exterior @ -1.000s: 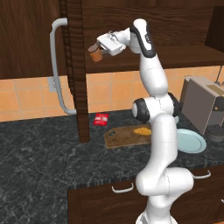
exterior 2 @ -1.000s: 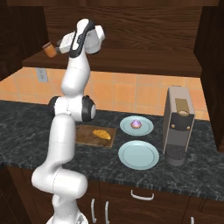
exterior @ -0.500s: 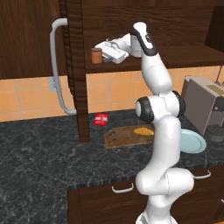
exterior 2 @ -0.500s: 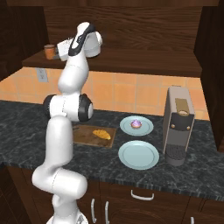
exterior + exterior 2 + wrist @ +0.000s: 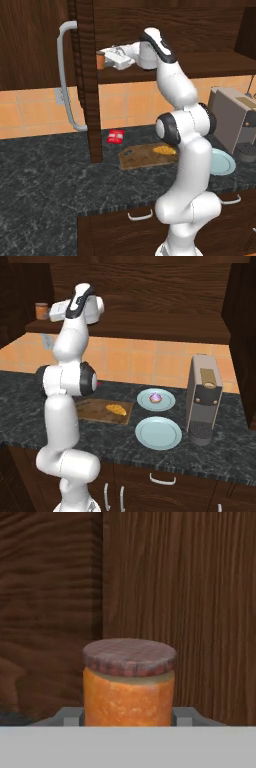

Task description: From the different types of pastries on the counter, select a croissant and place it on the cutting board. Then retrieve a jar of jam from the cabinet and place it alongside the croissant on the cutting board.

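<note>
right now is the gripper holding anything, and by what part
Yes. The gripper is holding the jam jar, fingers flanking its lower body.

White Franka arm [image 5: 187, 150], glossy rounded links, smooth plastic-like shells. Dark grey-black discs at joints, largest on mid-arm joint [image 5: 87, 379]. Bulbous white base segment [image 5: 67, 466] at bottom. Upper link has black stripe along top. Gripper [image 5: 103, 59]: boxy white hand body. In hand view, 2 grey finger tips [image 5: 70, 716], square-edged, low in frame.
</note>
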